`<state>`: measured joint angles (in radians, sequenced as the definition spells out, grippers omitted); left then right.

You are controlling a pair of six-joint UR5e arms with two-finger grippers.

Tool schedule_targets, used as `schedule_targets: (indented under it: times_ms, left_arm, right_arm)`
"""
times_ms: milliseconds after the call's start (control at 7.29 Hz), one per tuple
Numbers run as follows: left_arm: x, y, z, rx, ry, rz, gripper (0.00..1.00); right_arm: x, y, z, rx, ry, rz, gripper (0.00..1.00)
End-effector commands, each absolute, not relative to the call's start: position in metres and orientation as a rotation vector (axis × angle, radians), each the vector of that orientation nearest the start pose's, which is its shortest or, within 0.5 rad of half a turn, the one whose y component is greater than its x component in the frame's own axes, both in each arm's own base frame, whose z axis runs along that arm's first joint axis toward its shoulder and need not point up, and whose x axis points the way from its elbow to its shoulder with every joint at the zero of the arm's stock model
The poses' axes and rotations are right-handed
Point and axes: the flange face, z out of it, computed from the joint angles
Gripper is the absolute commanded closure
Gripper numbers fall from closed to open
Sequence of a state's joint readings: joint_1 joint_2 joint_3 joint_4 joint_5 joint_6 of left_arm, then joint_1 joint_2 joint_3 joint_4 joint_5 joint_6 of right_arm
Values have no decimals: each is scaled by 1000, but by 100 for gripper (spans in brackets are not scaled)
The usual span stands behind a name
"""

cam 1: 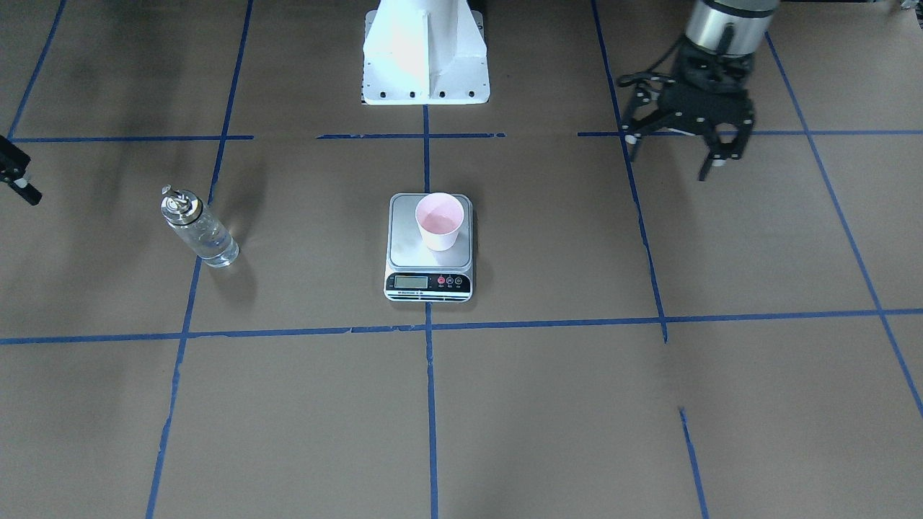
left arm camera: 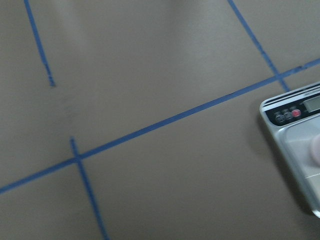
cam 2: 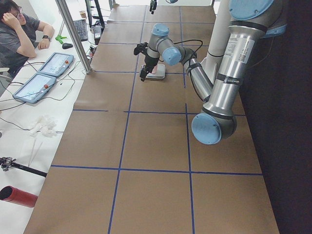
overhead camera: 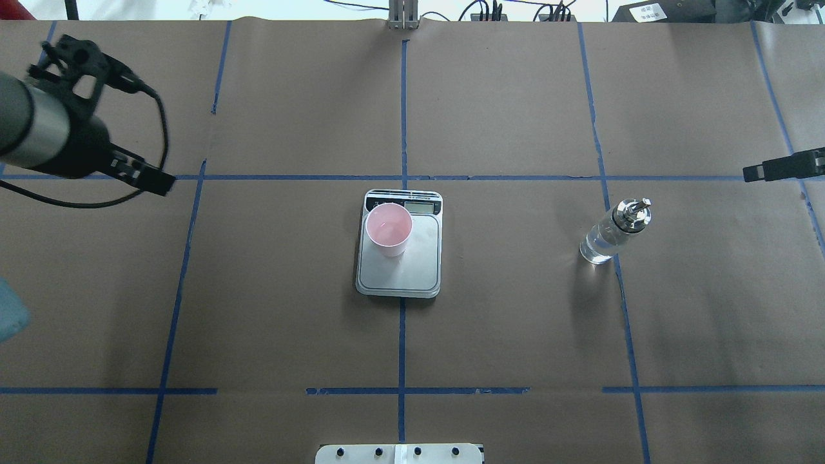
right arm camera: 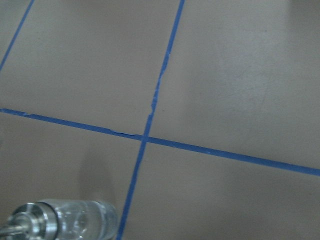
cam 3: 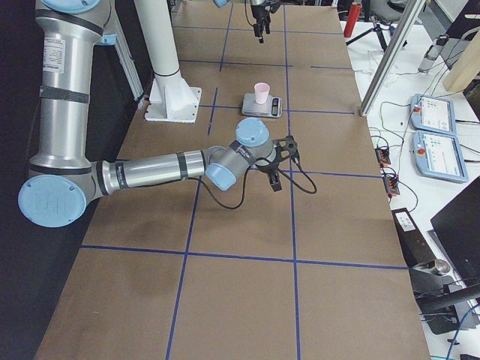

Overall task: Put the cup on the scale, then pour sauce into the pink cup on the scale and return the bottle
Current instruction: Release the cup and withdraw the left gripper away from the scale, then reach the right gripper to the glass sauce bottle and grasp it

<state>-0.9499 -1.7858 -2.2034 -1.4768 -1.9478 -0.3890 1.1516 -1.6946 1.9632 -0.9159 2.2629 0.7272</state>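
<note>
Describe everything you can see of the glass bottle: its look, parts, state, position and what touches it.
The bottle is a small clear glass cylinder topped by a shiny silver metal pourer cap. It stands upright on the brown paper-covered table, its base by a blue tape line, well to the robot's right of the scale. Its contents look clear and colourless. Nothing but the table touches it.

Blue tape grid (overhead camera: 403, 116), white pedestal (cam 1: 425, 58), seated person (cam 2: 17, 36), red cylinder (cam 2: 17, 196)
</note>
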Motion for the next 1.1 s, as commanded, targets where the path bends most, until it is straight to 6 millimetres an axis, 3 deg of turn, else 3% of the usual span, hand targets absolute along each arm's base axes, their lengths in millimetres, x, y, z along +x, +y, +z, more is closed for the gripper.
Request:
schedule_targets:
  times_ms: [0, 137, 274, 411, 548, 685, 823, 960]
  left_arm:
    - [64, -484, 401, 373, 620, 311, 0]
    - [32, -495, 436, 398, 596, 340, 0]
    - [-6, -499, 486, 346, 604, 354, 0]
    - [-33, -497, 543, 242, 742, 266, 0]
    - [-72, -484, 573, 226, 807, 184, 0]
    - [-81, -462, 577, 219, 807, 162, 0]
    - [-81, -448, 573, 225, 799, 163, 0]
    - [-80, -437, 584, 202, 800, 153, 0]
  right_arm:
    - [-190, -400, 366, 330, -1025, 53, 0]
    - [-208, -402, 310, 334, -963, 71, 0]
    - [-226, -388, 270, 305, -952, 82, 0]
    - [-259, -371, 268, 325, -925, 112, 0]
    - [-285, -356, 276, 380, -868, 116, 0]
    - [-300, -336, 289, 417, -854, 121, 0]
    - [-302, -315, 315, 476, -857, 111, 0]
    - [-301, -306, 342, 530, -857, 116, 0]
